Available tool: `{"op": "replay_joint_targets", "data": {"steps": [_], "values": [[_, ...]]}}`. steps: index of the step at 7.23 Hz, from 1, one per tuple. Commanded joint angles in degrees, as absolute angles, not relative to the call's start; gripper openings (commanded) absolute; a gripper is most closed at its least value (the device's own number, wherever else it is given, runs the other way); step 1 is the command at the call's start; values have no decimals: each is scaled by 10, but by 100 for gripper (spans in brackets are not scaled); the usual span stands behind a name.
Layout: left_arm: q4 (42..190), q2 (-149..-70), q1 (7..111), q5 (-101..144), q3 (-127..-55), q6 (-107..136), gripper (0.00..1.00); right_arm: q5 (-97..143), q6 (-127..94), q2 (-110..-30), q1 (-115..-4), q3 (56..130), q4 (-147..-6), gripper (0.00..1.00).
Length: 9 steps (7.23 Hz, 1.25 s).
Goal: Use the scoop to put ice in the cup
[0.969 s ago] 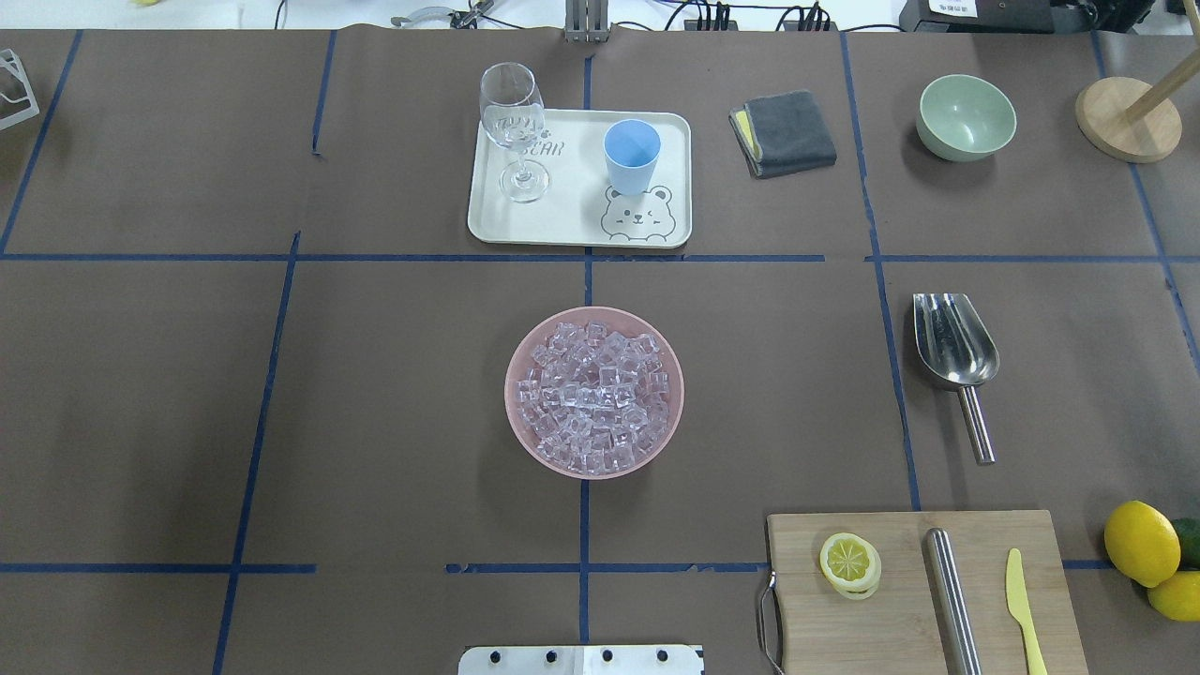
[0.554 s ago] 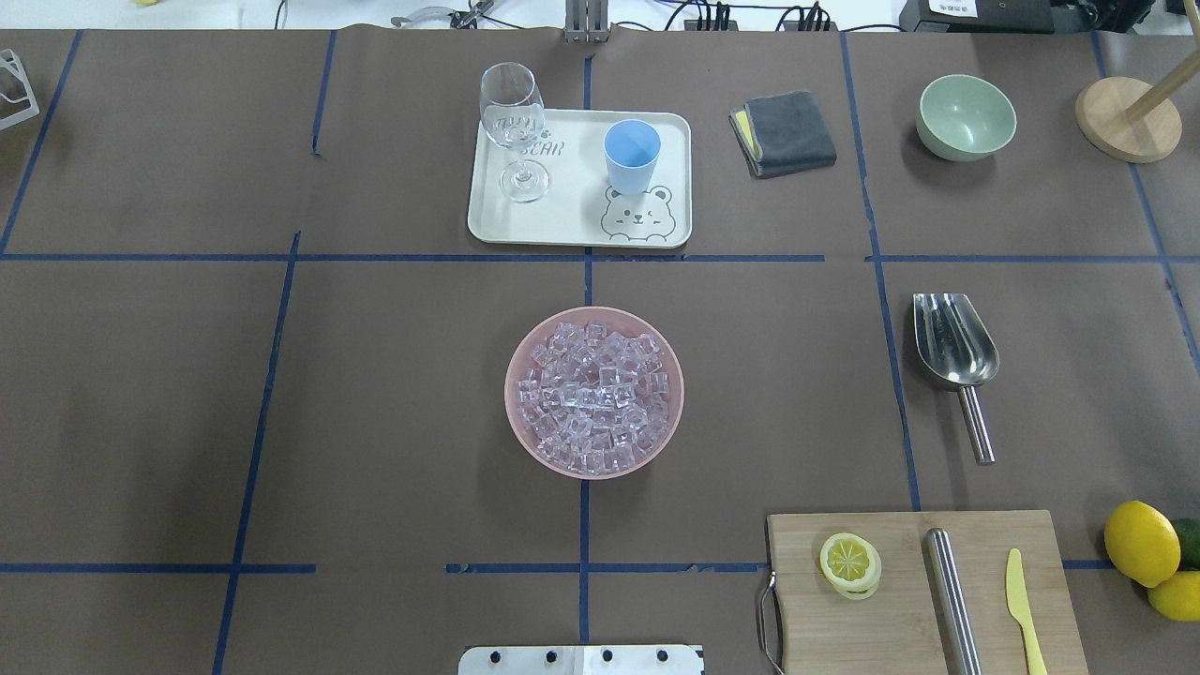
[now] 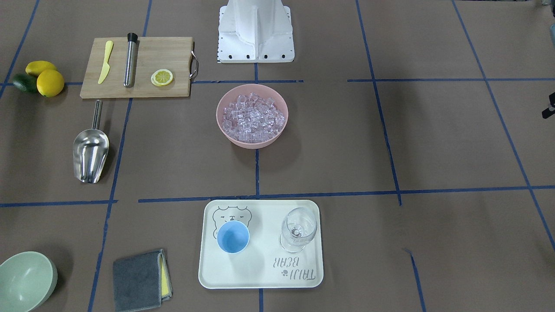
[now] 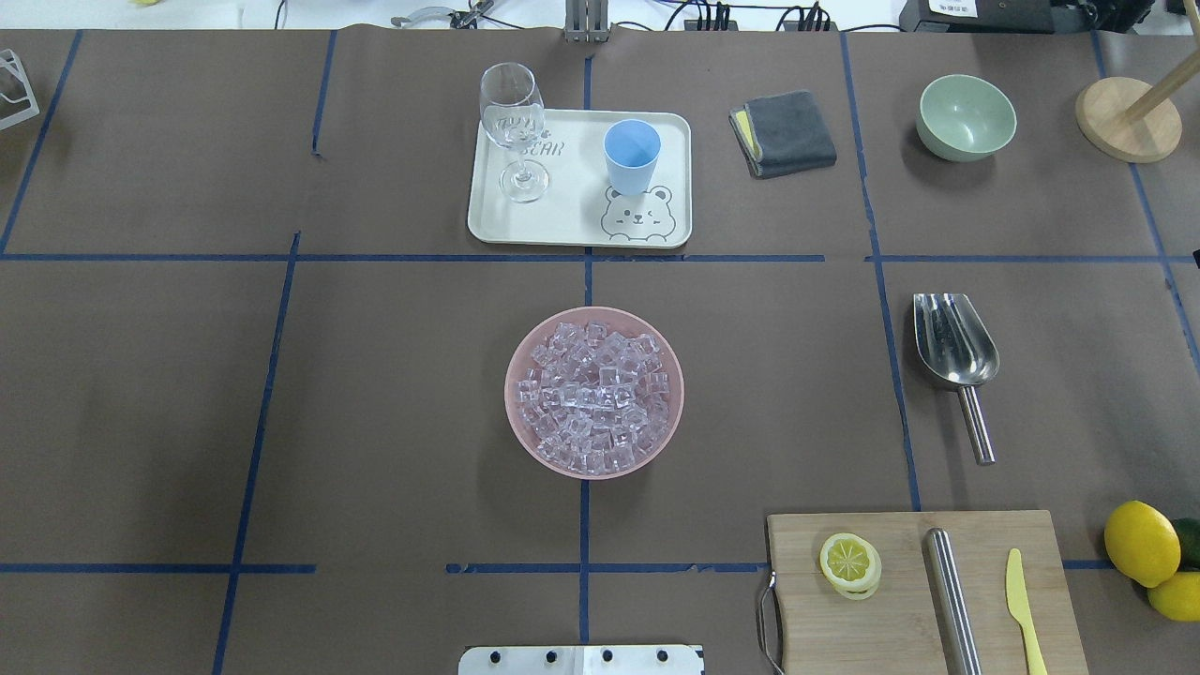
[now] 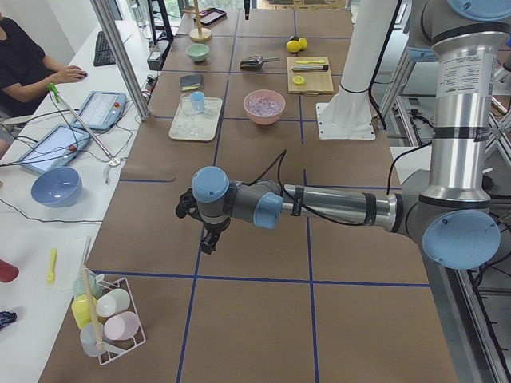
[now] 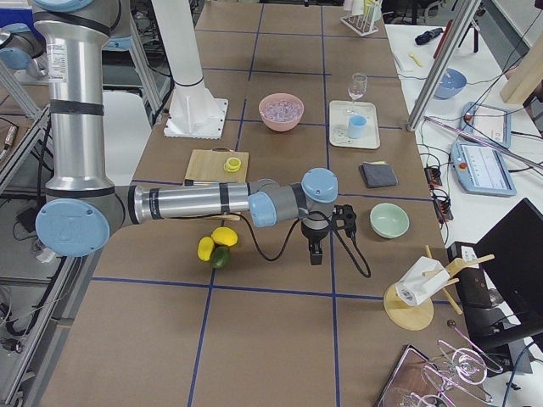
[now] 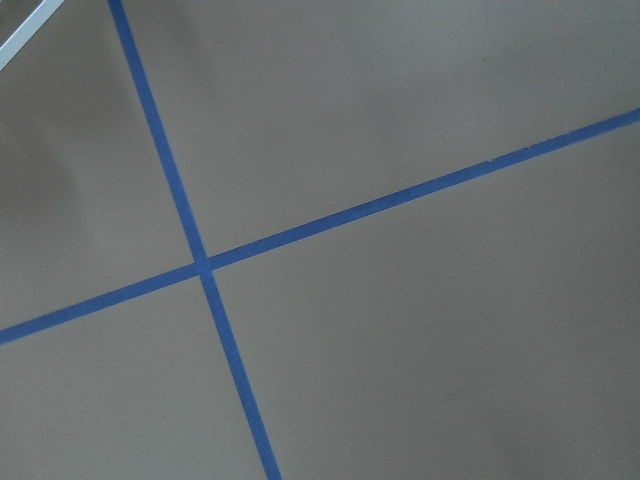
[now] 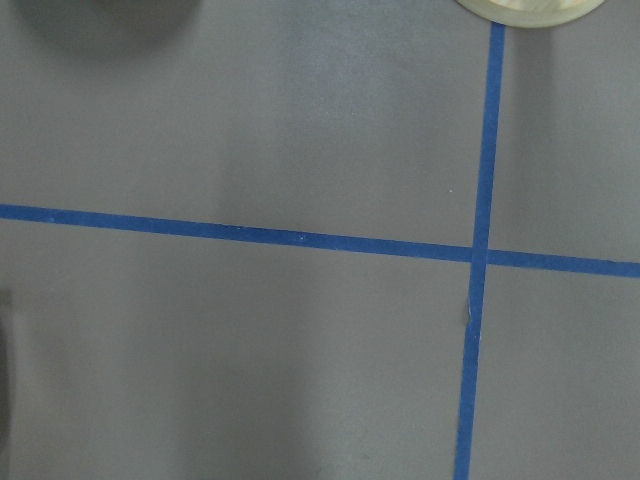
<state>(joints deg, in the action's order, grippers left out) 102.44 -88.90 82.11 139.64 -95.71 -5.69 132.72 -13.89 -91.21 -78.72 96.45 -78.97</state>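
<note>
Ice point(image 4: 595, 394) fills a pink bowl point(image 4: 511, 394) at the table's middle; it also shows in the front view point(image 3: 253, 117). The light-blue cup point(image 4: 632, 155) stands upright and empty on a white tray point(image 4: 572, 225), also seen from the front point(image 3: 233, 237). The steel scoop point(image 4: 954, 352) lies on the table to the right, handle toward the robot. My left gripper point(image 5: 209, 239) hangs over bare table far to the left. My right gripper point(image 6: 316, 253) hangs far right, beyond the scoop. Both are wide open. Both wrist views show mostly table and tape.
A wine glass point(image 4: 514, 122) stands on the tray left of the cup. A cutting board point(image 4: 900, 619) holds a lemon slice, a steel tube and a yellow knife. Lemons point(image 4: 1141, 542), a grey cloth point(image 4: 786, 131), a green bowl point(image 4: 966, 117) and a wooden stand point(image 4: 1125, 120) sit to the right.
Nothing on the table has moved. A tiny dark sliver has come in at the overhead view's right edge.
</note>
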Motion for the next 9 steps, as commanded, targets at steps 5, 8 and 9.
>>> {"op": "replay_joint_targets", "data": {"steps": [5, 8, 9], "values": [[1182, -945, 702, 1389, -962, -51, 100, 1319, -398, -984, -635, 1103, -693, 100], [1194, -1036, 608, 1389, -968, -53, 100, 1247, -559, -998, -515, 1126, -630, 100], [1194, -1071, 559, 1387, -960, -54, 100, 1244, -576, -1004, -497, 1140, -630, 100]]}}
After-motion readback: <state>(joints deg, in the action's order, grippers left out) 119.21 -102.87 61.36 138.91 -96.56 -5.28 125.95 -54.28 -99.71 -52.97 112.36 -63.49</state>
